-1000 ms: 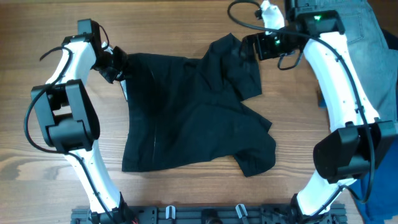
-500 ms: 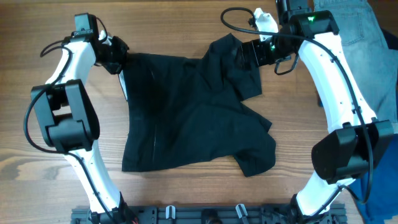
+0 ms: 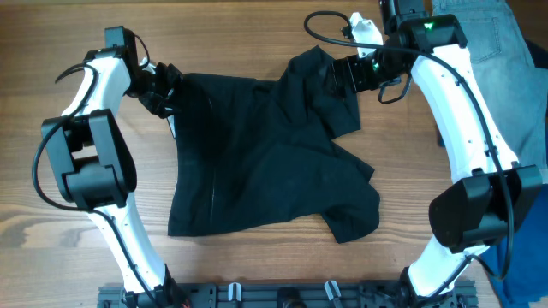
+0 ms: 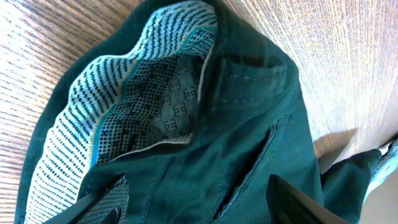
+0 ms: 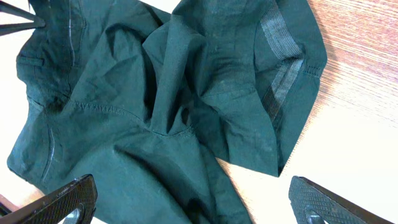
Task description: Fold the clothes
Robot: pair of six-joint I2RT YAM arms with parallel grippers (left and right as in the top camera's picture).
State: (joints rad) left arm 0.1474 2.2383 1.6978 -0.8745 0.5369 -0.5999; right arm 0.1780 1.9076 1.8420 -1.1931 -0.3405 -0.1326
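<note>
The clothes (image 3: 265, 154) are one black garment spread crumpled across the middle of the wooden table. My left gripper (image 3: 167, 85) is at its upper-left corner, by the waistband. In the left wrist view the clothes (image 4: 249, 124) show a patterned inner waistband lining, and the left gripper (image 4: 199, 205) stands open with fabric lying under the gap. My right gripper (image 3: 338, 73) hovers over the upper-right part of the garment. In the right wrist view it (image 5: 199, 202) is wide open above the clothes (image 5: 124, 93) and holds nothing.
A light blue denim garment (image 3: 505, 43) lies at the table's top right, under the right arm. A royal blue cloth (image 3: 522, 257) shows at the right edge lower down. A black rail (image 3: 282, 295) runs along the front edge. Bare wood (image 3: 257, 34) surrounds the garment.
My left gripper was shut on the waistband corner half a second ago and has now opened, staying about in place. The right arm has barely moved.
</note>
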